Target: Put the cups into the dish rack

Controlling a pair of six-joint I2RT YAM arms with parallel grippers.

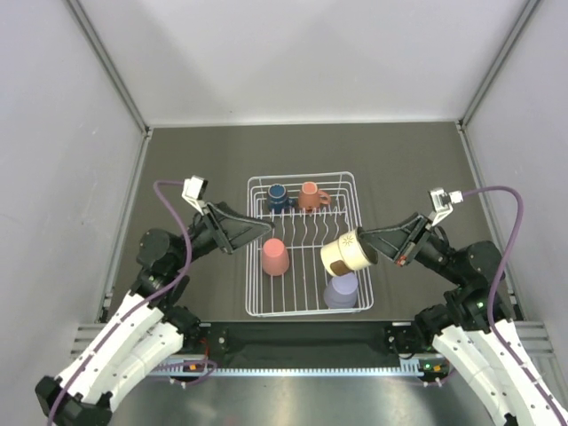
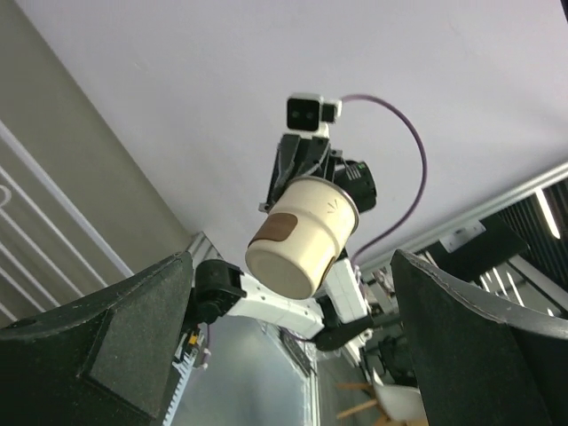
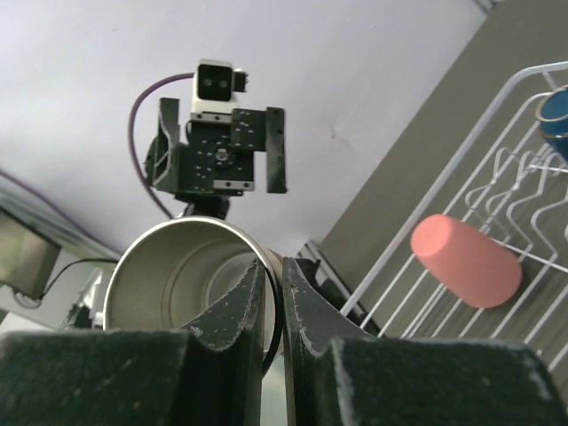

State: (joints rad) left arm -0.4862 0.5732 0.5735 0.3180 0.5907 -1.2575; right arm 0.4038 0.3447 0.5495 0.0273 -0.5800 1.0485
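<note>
The right pincer (image 1: 371, 243) is clamped on the rim of the cream cup (image 1: 346, 253), holding it tilted above the right side of the dish rack (image 1: 302, 176) — just over the lavender tumbler (image 1: 342, 290). The left pincer (image 1: 257, 232) gapes wide apart beside the pink tumbler (image 1: 274, 256), which lies in the rack.

Grey tabletop (image 1: 195, 151), white enclosure walls (image 1: 302, 53), metal corner rails (image 1: 109, 64)
</note>
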